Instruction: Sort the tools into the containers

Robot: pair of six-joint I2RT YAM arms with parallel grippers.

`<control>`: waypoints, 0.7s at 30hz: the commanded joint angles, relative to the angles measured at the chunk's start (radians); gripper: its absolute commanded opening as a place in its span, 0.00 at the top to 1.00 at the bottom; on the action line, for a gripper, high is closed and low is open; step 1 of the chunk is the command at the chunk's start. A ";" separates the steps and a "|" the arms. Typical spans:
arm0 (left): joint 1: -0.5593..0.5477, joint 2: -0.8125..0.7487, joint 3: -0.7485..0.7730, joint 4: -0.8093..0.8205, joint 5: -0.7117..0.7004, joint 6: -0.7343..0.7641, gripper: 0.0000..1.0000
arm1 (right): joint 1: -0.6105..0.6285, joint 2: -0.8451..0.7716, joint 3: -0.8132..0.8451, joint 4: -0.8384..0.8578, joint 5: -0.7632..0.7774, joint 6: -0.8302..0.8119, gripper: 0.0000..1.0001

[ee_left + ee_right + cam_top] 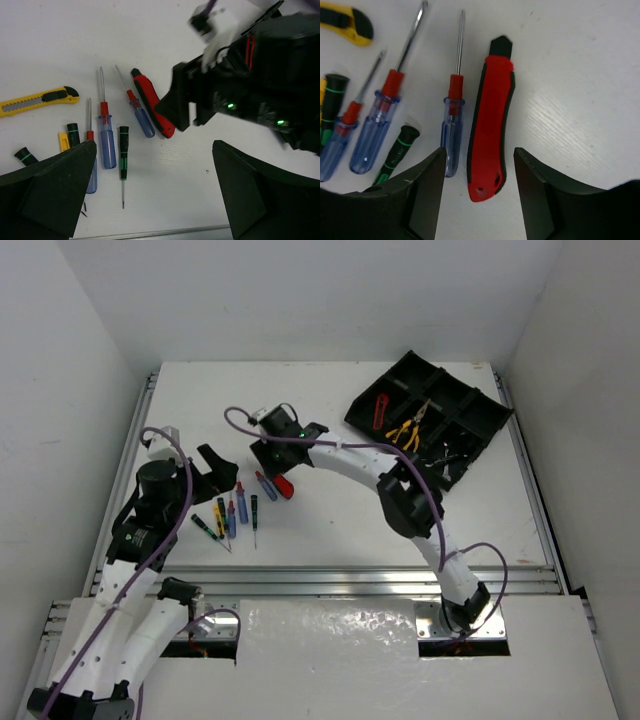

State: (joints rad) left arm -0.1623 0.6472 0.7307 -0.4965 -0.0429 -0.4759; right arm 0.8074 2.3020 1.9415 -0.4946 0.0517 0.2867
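One red cutter (490,125) with black edging and a black nose is lying flat on the white table (330,530), left of centre. Its rounded butt end, pierced by a small hole, is pointing toward the right wrist camera. The right gripper (479,155) is hovering directly over it with its jaws standing moderately apart, one finger on each side of the butt end. Bare table is showing between the red body and the finger on the right, so nothing is being gripped.

A blue-handled screwdriver (451,135) with a red collar is lying just beside the cutter, roughly parallel, its handle end running close to the other finger. Two more blue-handled screwdrivers (372,132) and a black-and-green screwdriver (397,152) are lying further over, and a yellow cutter (347,22) is sitting beyond them.

The left gripper (154,160) is hanging above this same cluster with its jaws spread wide, holding nothing. Well apart, at the far right of the table, the black tray (480,415) is holding yellow-handled pliers (405,432) and a red cutter (381,410).
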 commanded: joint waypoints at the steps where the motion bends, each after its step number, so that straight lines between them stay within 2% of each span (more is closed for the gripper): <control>1: -0.003 -0.012 -0.007 0.045 -0.008 -0.004 0.00 | -0.014 0.028 0.002 0.065 -0.003 -0.044 0.43; 6: -0.003 -0.014 -0.007 0.045 -0.002 -0.004 0.00 | -0.001 0.094 0.053 0.034 0.003 -0.050 0.45; 10: -0.003 -0.026 -0.008 0.047 -0.002 -0.006 0.00 | 0.001 0.117 0.016 0.033 0.045 -0.064 0.47; 13: -0.003 -0.026 -0.008 0.049 0.003 -0.004 0.00 | 0.001 0.125 -0.032 0.030 0.060 -0.070 0.53; 17: -0.003 -0.027 -0.010 0.049 0.008 -0.004 0.00 | -0.002 0.093 -0.153 0.057 0.115 -0.061 0.70; 21: -0.005 -0.024 -0.010 0.050 0.011 -0.003 0.00 | -0.007 -0.007 -0.213 0.073 0.175 -0.040 0.79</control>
State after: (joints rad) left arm -0.1623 0.6331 0.7197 -0.4961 -0.0399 -0.4759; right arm 0.8093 2.3493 1.7859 -0.3656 0.1402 0.2375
